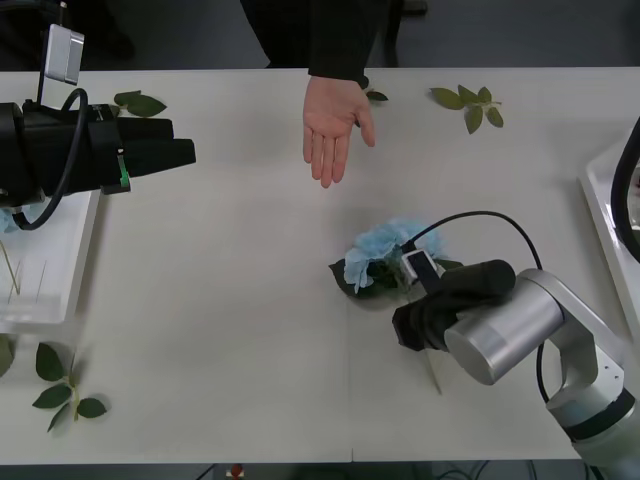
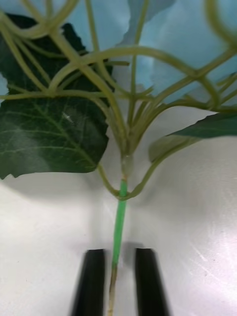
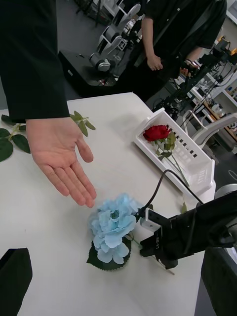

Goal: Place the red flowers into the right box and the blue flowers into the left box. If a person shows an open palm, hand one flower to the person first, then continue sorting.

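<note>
Right hand (image 1: pixel 425 300) low on bench (image 1: pixel 250 330), black fingers (image 2: pixel 91 281) slightly parted either side of blue flower (image 1: pixel 383 250) stem, not clamped. Person's open palm (image 1: pixel 332 125) beyond flower. Left hand (image 1: pixel 180 152) parked above left box (image 1: pixel 55 290), grip state unclear.

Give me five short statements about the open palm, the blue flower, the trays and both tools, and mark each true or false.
1. A person's hand is held palm open over the table. True.
2. The right tool straddles the blue flower stem. True.
3. A red rose lies in the left box. False: it lies in the right box.
4. The blue flower is in the person's palm. False: it lies on the table.
5. The left tool hangs near the left box. True.
</note>
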Action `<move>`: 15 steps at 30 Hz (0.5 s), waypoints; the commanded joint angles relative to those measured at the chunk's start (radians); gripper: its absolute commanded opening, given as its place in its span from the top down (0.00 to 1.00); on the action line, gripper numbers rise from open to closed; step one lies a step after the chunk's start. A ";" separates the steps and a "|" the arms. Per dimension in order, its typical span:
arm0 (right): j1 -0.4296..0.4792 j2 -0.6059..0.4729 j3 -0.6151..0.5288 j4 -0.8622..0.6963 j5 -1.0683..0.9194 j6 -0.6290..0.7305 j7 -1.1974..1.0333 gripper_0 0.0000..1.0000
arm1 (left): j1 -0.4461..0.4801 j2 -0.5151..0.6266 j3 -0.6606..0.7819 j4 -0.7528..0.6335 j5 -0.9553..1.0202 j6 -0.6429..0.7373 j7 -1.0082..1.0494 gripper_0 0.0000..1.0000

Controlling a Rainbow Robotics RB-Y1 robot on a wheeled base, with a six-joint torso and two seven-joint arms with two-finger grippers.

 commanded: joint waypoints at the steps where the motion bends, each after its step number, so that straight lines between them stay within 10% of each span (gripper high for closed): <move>1: -0.007 0.001 -0.007 -0.005 -0.001 -0.010 -0.034 1.00 | 0.007 -0.006 -0.002 -0.034 0.015 -0.010 -0.019 0.00; 15: 0.014 -0.084 -0.096 -0.162 -0.050 -0.029 -0.003 1.00 | 0.009 -0.007 -0.004 -0.034 0.018 -0.010 -0.019 0.00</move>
